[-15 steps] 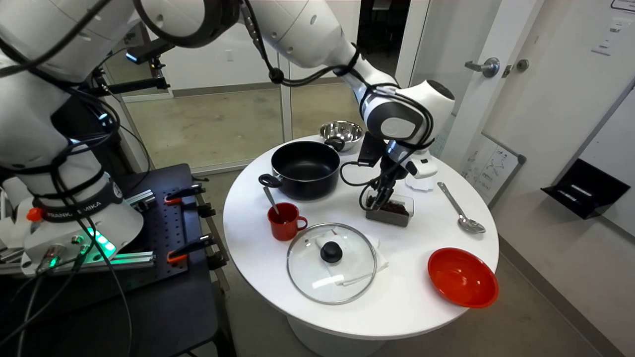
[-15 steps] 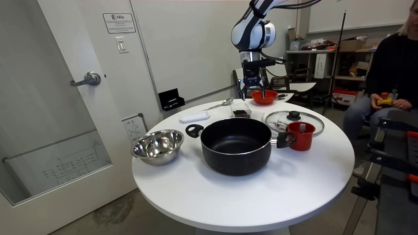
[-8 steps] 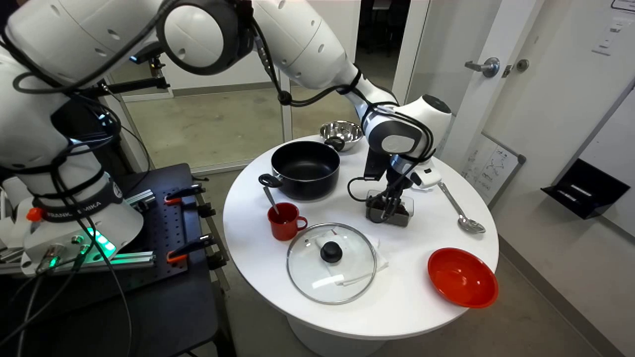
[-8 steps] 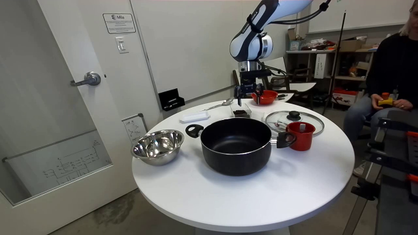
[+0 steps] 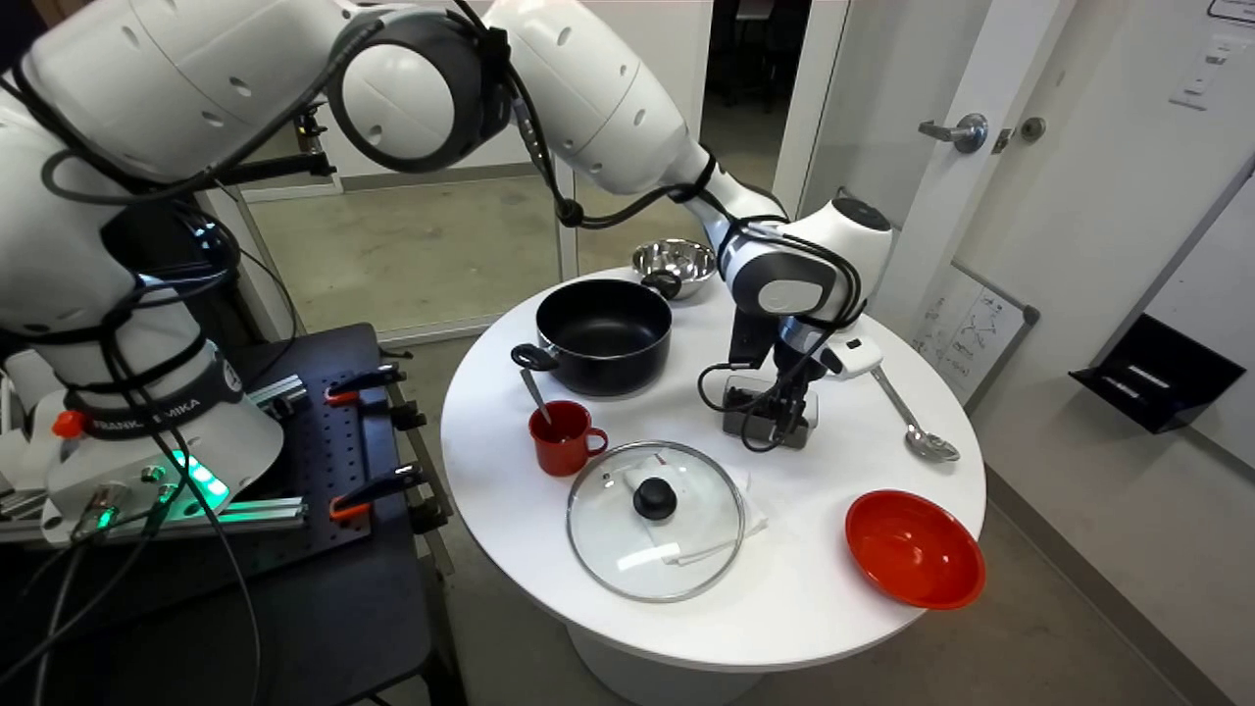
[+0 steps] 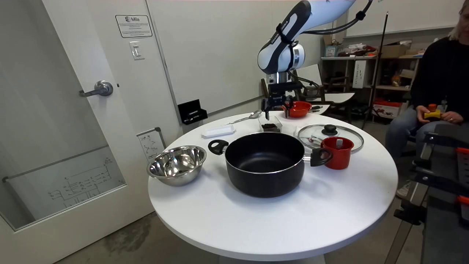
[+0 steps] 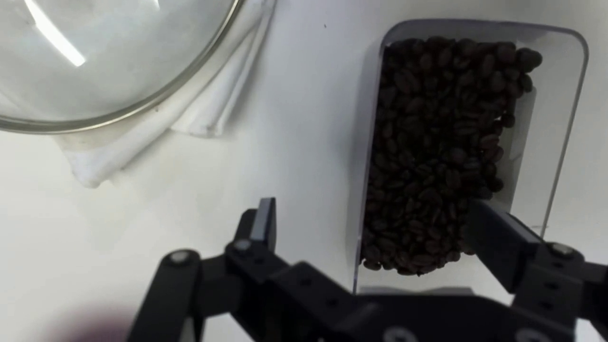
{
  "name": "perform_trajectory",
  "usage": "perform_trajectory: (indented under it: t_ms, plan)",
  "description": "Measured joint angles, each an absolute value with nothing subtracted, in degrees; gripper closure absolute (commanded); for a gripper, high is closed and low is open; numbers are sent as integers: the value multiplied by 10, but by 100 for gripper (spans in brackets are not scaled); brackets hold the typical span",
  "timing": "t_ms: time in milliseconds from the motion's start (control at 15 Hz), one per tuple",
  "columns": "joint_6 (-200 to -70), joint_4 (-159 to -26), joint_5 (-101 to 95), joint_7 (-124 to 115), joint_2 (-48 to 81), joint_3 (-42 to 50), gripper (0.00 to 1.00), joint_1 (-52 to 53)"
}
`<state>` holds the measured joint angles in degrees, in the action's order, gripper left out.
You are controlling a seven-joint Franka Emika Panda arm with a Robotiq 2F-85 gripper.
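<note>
My gripper [image 7: 374, 213] stands open above a clear rectangular container [image 7: 555, 90] in the wrist view, nothing between its fingers. Dark brown beans [image 7: 427, 142] fill most of the container. The left finger [image 7: 263, 223] hangs outside the container's long wall, over bare white table; its opposite finger [image 7: 498, 237] overlaps the beans and the far wall. Seen in an exterior view, the gripper [image 6: 277, 116] is just behind and above the container [image 6: 275, 122], tips pointing down. Arm and cables partly cover the container [image 5: 799, 437] in an exterior view. Contact with it cannot be told.
A glass lid [image 5: 618, 520] lies on a white cloth [image 5: 753, 518]. The round table [image 5: 706, 628] also bears a black pot [image 5: 603, 363], red mug [image 5: 561, 456], steel bowl [image 6: 177, 178], slotted spoon [image 5: 897, 407], white tray [image 6: 218, 131] and red bowl [image 5: 912, 549].
The arm has lowered my gripper toward the container, shifting it slightly in both exterior views. Its jaws stay open. The objects on the table have not moved.
</note>
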<state>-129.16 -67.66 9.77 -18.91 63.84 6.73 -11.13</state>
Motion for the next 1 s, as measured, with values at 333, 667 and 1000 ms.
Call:
perform_trajectory:
  t_ms: [333,667,1000]
  plan:
    - [-1292,-650,98,-190,669,77,0,-115]
    - [-1292,-623,98,-193,690,77,14,-118]
    - [-1291,-598,98,-197,701,77,46,-120]
